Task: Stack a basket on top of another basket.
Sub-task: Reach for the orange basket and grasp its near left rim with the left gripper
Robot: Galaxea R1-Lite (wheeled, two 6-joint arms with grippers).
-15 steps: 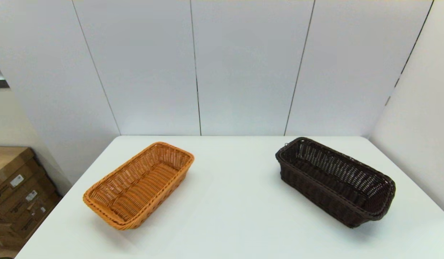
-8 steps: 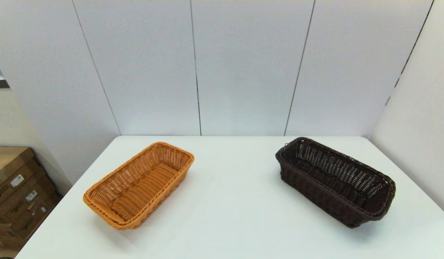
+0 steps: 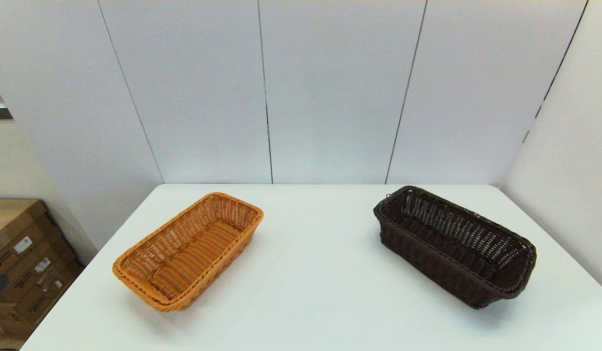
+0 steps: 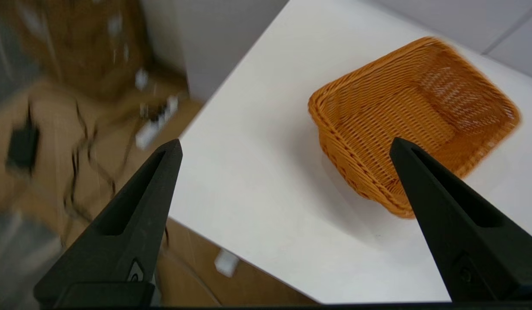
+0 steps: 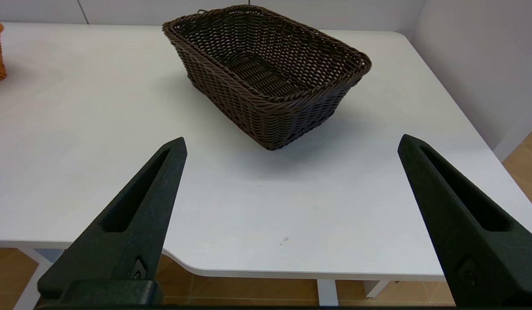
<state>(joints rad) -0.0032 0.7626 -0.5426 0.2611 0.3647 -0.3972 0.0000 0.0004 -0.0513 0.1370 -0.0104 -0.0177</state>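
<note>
- A white table (image 3: 310, 292) stands against pale grey wall panels; cardboard boxes (image 3: 23, 253) sit on the floor past its left edge.
- Nearest, both arms are held up higher than the table top. The right gripper (image 5: 291, 148) is spread wide and empty, facing the dark basket. The left gripper (image 4: 285, 148) is also wide open and empty, near the front left corner.
- The tan basket (image 3: 188, 251) sits left of centre, angled, nearer the left edge.
- The dark basket (image 3: 454, 246) sits well apart from it, close to the right edge, angled the other way.
- Risks, as I judge them: pinching only one braided rim could let the dark basket tilt or slip; a push could slide it off the right edge; unmatched angles could leave it perched crooked on the tan rim.
</note>
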